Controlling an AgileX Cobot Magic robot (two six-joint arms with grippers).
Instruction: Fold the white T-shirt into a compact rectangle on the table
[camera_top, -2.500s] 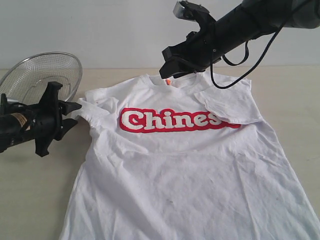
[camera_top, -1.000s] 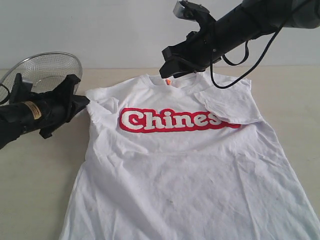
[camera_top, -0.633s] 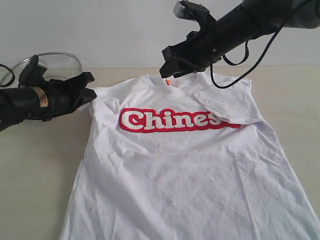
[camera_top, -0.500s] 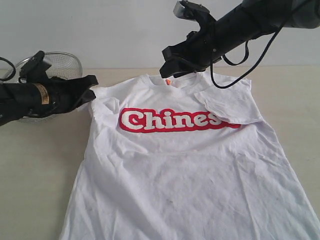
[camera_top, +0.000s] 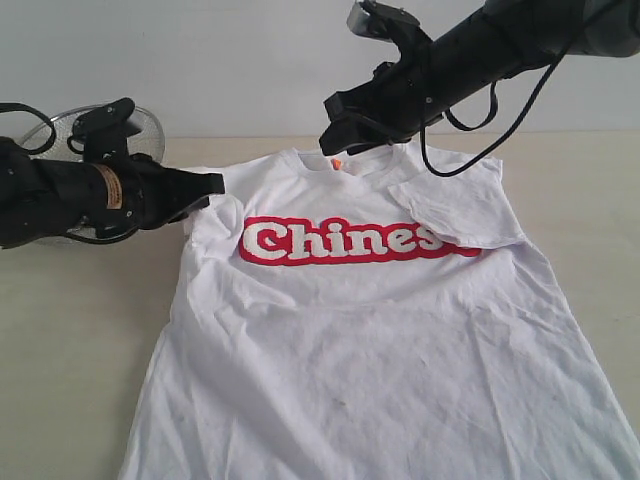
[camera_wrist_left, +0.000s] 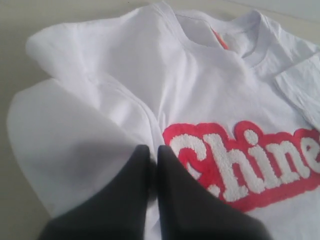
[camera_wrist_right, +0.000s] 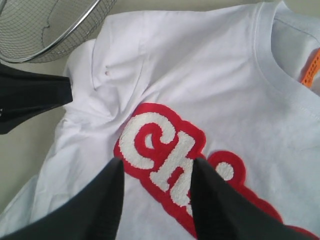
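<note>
On the table (camera_top: 70, 350), one white T-shirt (camera_top: 380, 340), one bowl (camera_wrist_right: 45, 25) (wire mesh)

A pale beige wood-grain table (camera_top: 70, 330) fills the frame below the wall. A white T-shirt (camera_top: 380, 340) lies on it front up, covering the middle and right of the frame. Its collar points to the top and its hem runs off the bottom edge. Red-outlined lettering (camera_top: 340, 240) crosses the chest, and an orange tag (camera_top: 337, 163) shows at the neck. The sleeve (camera_top: 455, 210) at the right of the frame is folded in over the chest, covering the end of the lettering. The cloth is wrinkled. A wire-mesh bowl (camera_top: 148, 128) sits at the upper left, partly hidden, near the shirt's shoulder.
</note>
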